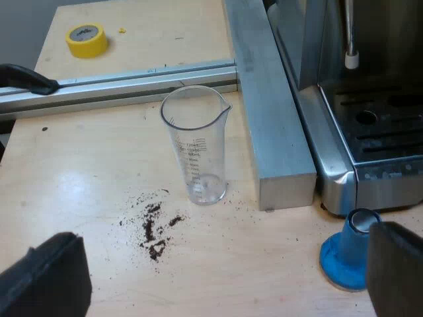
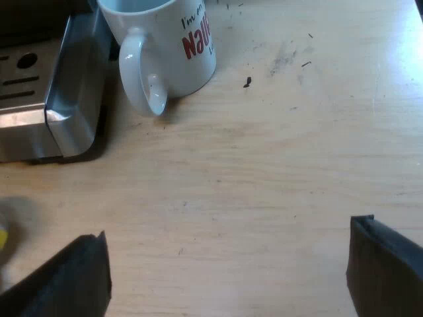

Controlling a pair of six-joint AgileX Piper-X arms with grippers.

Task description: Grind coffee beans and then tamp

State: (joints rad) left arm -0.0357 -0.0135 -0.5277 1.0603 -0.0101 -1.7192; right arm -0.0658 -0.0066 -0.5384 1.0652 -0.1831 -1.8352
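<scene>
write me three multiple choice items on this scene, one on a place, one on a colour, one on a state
1. Where is the mug? A) on the table beside the espresso machine B) on top of the machine C) in its drip tray
2. What colour is the tamper? A) black B) blue C) red
3. How is the measuring glass? A) tipped over B) full of water C) upright, empty
Answers: 1 A, it stands by the machine's steel corner. 2 B, its body is blue. 3 C, it stands on its base, clear through.

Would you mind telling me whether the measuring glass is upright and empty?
Upright and empty: the glass stands on its base on the table, spout up, see-through to the bottom.
</scene>
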